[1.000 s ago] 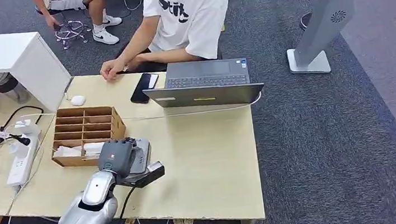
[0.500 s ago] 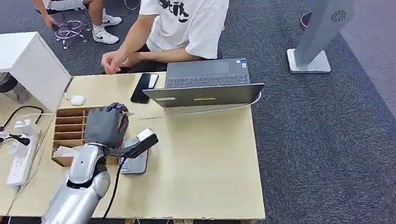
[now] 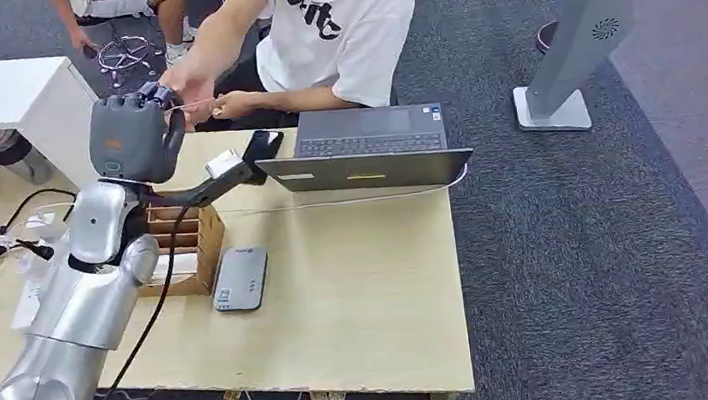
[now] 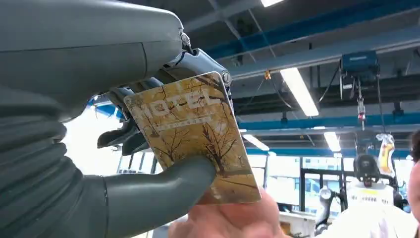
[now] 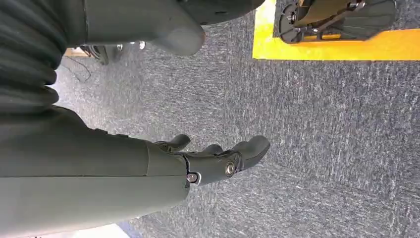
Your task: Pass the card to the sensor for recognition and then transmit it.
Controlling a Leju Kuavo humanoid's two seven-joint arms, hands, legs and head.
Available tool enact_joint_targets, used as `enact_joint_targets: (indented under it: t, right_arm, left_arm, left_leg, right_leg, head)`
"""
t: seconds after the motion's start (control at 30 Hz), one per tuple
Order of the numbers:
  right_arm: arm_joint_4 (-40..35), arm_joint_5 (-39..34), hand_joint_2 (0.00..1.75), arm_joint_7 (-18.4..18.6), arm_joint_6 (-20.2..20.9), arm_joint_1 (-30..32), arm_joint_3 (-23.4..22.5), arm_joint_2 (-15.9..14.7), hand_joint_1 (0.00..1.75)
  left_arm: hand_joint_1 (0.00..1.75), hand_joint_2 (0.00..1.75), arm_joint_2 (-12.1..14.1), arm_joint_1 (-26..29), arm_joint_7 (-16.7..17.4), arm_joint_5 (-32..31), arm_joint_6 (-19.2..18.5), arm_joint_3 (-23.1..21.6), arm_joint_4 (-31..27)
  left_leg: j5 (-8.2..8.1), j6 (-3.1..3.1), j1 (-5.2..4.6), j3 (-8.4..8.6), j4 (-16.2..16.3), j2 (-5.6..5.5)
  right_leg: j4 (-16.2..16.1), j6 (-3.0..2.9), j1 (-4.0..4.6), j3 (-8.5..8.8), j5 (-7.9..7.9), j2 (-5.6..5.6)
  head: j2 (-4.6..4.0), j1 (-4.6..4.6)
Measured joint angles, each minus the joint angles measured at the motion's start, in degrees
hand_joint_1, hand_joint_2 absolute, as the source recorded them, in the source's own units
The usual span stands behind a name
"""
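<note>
**Kid:** What is your hand doing?

**Me:** My left hand (image 3: pixel 129 137) is up high, past the far edge of the table (image 3: pixel 370 289), at about ten o'clock from the middle of my head view. It is pinching the card (image 4: pixel 193 134) between my thumb and my fingers (image 4: pixel 126 136). My right hand (image 5: pixel 198 166) hangs down by the carpet. Its fingers are apart and it holds nothing.

**Kid:** Who gets the card?

**Me:** The person's hand (image 3: pixel 183 78) is right at my fingers. In my wrist view a fingertip (image 4: pixel 230 220) touches the card's free end. I think this is the giving part.

**Kid:** How do you do it well?

**Me:** Keep my arm still. Wait for a good hold, then let my thumb go softly. If I let go too soon, it could fall.

**Kid:** Which way does it point?

**Me:** Its long side runs from my hand out to the person, picture side facing my wrist. The grey sensor (image 3: pixel 241 278) lies on the table, well apart from it, by the box (image 3: pixel 196 240).
</note>
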Motion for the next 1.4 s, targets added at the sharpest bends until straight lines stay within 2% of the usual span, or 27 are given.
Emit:
enact_joint_targets:
  t: [0.17, 0.2, 0.23, 0.3, 0.4, 0.67, 0.73, 0.77, 0.87, 0.93, 1.0, 1.1, 1.17, 1.3, 1.4]
  right_arm:
    - [0.00, 0.18, 1.75, 0.00, 0.00, -0.07, -0.09, 0.00, 0.00]
    - [0.00, 0.18, 1.75, 0.00, 0.00, -0.08, -0.11, 0.00, 0.00]
    - [0.00, 0.20, 1.75, 0.00, 0.00, -0.10, -0.20, 0.00, 0.00]
    - [0.00, 0.28, 1.75, 0.00, 0.00, -0.10, -0.44, 0.00, 0.00]
    - [0.00, 0.28, 1.75, -0.24, -0.02, -0.13, -0.59, 0.00, 0.00]
    - [0.00, 0.28, 1.75, -0.39, -0.02, -0.14, -0.85, 0.00, 0.00]
    - [0.00, 0.24, 1.75, -0.42, -0.09, -0.14, -1.38, 0.00, 0.00]
    - [0.00, 0.11, 1.75, -0.39, -0.20, -0.13, -2.03, 0.00, 0.00]
    - [0.00, -0.39, 1.75, -0.39, -0.20, -0.04, -2.75, 0.00, 0.00]
    - [0.00, -0.52, 1.75, -0.50, -0.22, 0.02, -3.10, 0.00, 0.00]
    - [0.00, -0.81, 1.75, -0.74, -0.20, 0.05, -3.80, 0.00, 0.00]
    - [0.00, -1.22, 1.75, -0.83, -0.20, 0.24, -4.83, 0.00, 0.00]
    - [0.00, -1.53, 1.75, -0.92, -0.22, 0.43, -5.55, 0.00, 0.00]
    - [0.00, -1.73, 1.75, -1.44, -0.31, 0.60, -7.08, 0.00, 0.00]
    - [0.00, -1.81, 1.75, -1.60, -0.55, 0.82, -8.11, -0.02, 0.00]
  left_arm:
    - [1.75, 1.75, -0.22, 0.03, 0.11, -0.92, 1.99, 0.00, 0.04]
    - [1.52, 1.75, -0.28, 0.09, 0.15, -1.07, 2.25, 0.00, 0.07]
    - [0.07, 1.75, -0.37, 0.20, 0.35, -1.11, 2.75, 0.00, 0.09]
    - [0.00, 1.75, -0.68, 0.53, 0.46, -1.09, 3.50, 0.00, 0.09]
    - [0.00, 1.75, -1.14, 1.23, 0.46, -1.35, 4.77, 0.00, 0.07]
    - [0.00, 1.75, -1.40, 1.82, 0.44, -1.22, 5.03, 0.00, 0.07]
    - [0.00, 1.75, -1.92, 4.23, -0.24, 1.78, 6.60, 0.00, -1.91]
    - [0.00, 1.75, -2.19, 6.75, -2.63, 9.88, 3.31, 0.22, -5.14]
    - [0.00, 1.75, -1.97, 9.11, -4.85, 20.99, -3.84, 0.98, -9.00]
    - [0.00, 1.75, -1.41, 10.43, -4.90, 23.83, -7.00, 1.53, -10.82]
    - [0.00, 1.75, -0.13, 11.89, -4.70, 26.28, -12.21, 2.28, -13.32]
    - [0.00, 1.75, 3.78, 14.06, -4.22, 32.95, -23.35, 3.56, -16.80]
    - [0.00, 1.75, 6.20, 15.54, -3.96, 35.86, -28.10, 4.48, -18.55]
    - [0.00, 1.75, 13.41, 19.71, -2.89, 38.75, -34.14, 6.60, -22.77]
    - [0.00, 1.75, 18.78, 24.28, -2.23, 38.69, -35.24, 9.03, -25.90]
  left_leg:
    - [0.00, 0.00, 0.00, 0.00, 0.00, 0.00]
    - [0.00, 0.00, 0.00, 0.00, 0.00, 0.00]
    - [0.00, 0.00, 0.00, 0.00, 0.00, 0.00]
    - [0.00, 0.00, 0.00, 0.00, 0.00, 0.00]
    - [0.00, 0.00, 0.00, -0.01, 0.00, 0.00]
    - [0.00, 0.00, 0.00, -0.01, 0.00, 0.00]
    - [0.00, 0.00, 0.00, -0.01, 0.00, 0.00]
    - [0.00, 0.00, 0.00, -0.02, 0.00, 0.00]
    - [-0.01, 0.00, 0.00, -0.03, 0.00, 0.00]
    - [-0.01, 0.00, 0.00, -0.05, 0.00, 0.00]
    - [-0.01, 0.00, 0.00, -0.06, -0.01, 0.01]
    - [-0.01, 0.00, 0.01, -0.06, -0.03, 0.03]
    - [-0.01, 0.00, 0.03, -0.07, -0.03, 0.04]
    - [-0.03, -0.03, 0.04, -0.10, -0.05, 0.22]
    - [-0.03, -0.03, 0.05, -0.13, -0.05, 0.24]
  right_leg:
    - [0.00, 0.00, 0.00, -0.01, 0.00, 0.00]
    - [0.00, 0.00, 0.00, -0.01, 0.00, 0.00]
    - [0.00, 0.00, 0.00, -0.01, 0.00, 0.00]
    - [0.00, 0.00, 0.00, -0.01, 0.00, 0.00]
    - [0.00, 0.00, 0.00, -0.01, 0.00, 0.00]
    - [0.00, 0.00, 0.00, -0.01, 0.00, 0.00]
    - [0.00, 0.00, 0.00, -0.01, 0.00, 0.00]
    - [0.00, 0.00, 0.00, -0.01, 0.00, 0.00]
    - [0.00, 0.00, 0.00, -0.01, 0.00, 0.00]
    - [0.00, 0.00, 0.00, -0.03, 0.00, 0.01]
    - [0.00, 0.00, 0.00, -0.03, -0.01, 0.02]
    - [0.00, -0.01, 0.01, -0.06, -0.01, 0.06]
    - [0.01, -0.02, 0.04, -0.09, -0.02, 0.07]
    - [0.04, -0.05, 0.06, -0.14, -0.04, 0.20]
    - [0.04, -0.05, 0.06, -0.19, -0.06, 0.22]
  head:
    - [0.00, 0.00]
    - [0.00, 0.00]
    - [0.00, 0.00]
    - [0.00, 0.00]
    - [0.00, -0.02]
    - [0.00, 0.00]
    - [0.00, -0.02]
    - [0.00, -0.02]
    - [0.00, -0.02]
    - [0.00, -0.02]
    - [0.00, -0.02]
    - [0.00, -0.02]
    - [0.00, -0.02]
    - [0.00, -0.04]
    - [0.00, 0.02]
